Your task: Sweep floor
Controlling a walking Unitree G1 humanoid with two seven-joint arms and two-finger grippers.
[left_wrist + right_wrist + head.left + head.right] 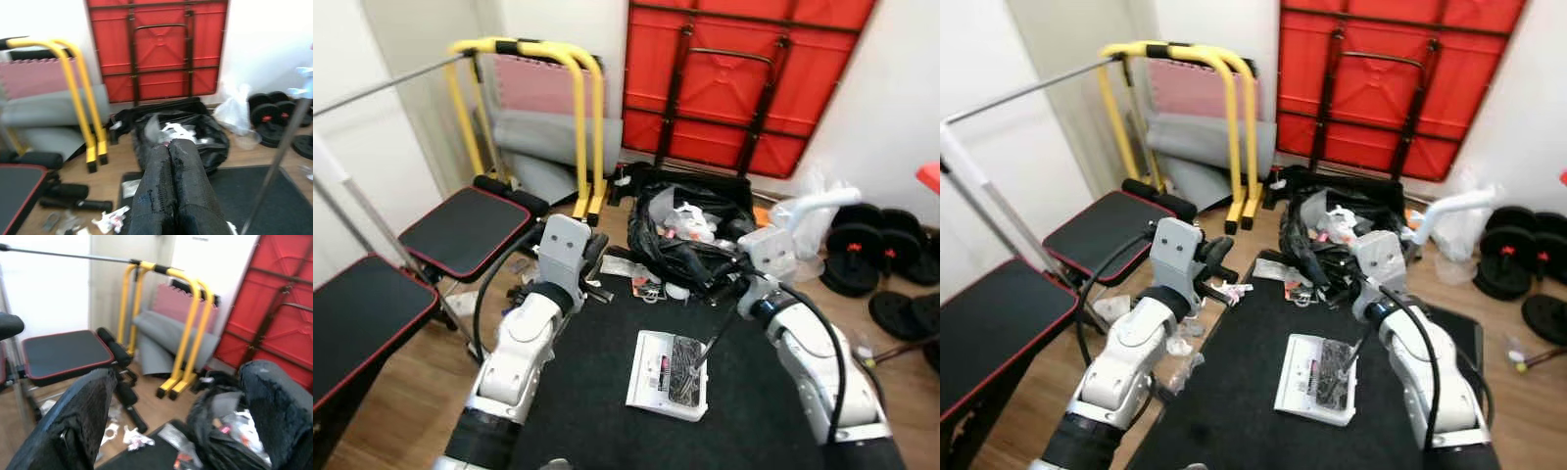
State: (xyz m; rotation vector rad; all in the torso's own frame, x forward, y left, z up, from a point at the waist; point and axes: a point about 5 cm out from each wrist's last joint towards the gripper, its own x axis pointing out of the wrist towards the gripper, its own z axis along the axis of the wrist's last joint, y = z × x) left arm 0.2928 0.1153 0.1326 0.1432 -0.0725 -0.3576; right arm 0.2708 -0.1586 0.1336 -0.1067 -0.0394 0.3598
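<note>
**Both arms raised over the black mat, litter lying along its edge**

The robot is standing over a black floor mat (607, 392) laid on the wooden floor (391, 392). A white dustpan-like tray (669, 375) is lying flat on the mat, with a dark clump of debris sitting in its right half. A thin metal pole (276, 169) is running down from a white handle (818, 204) towards the tray, passing just beside the right forearm.

The left gripper (171, 161) is hovering above the mat's far left corner, its fingers (159, 186) pressed together with nothing between them. The right gripper (181, 396) is hanging near the open black rubbish bag (690, 230), and its fingers (83, 411) are standing wide apart, holding nothing.

Scraps of white paper (1229, 290) are lying on the wooden floor just beside the mat's left edge, and more litter (641, 284) is sitting on the mat near the bag. The bag is gaping open, with crumpled white rubbish inside.

Behind it, a red folded table (734, 78) is leaning against the wall, with yellow bars (578, 108) to its left. Black padded benches (460, 230) are standing on the left, and black weight plates (881, 250) are lying on the right.
</note>
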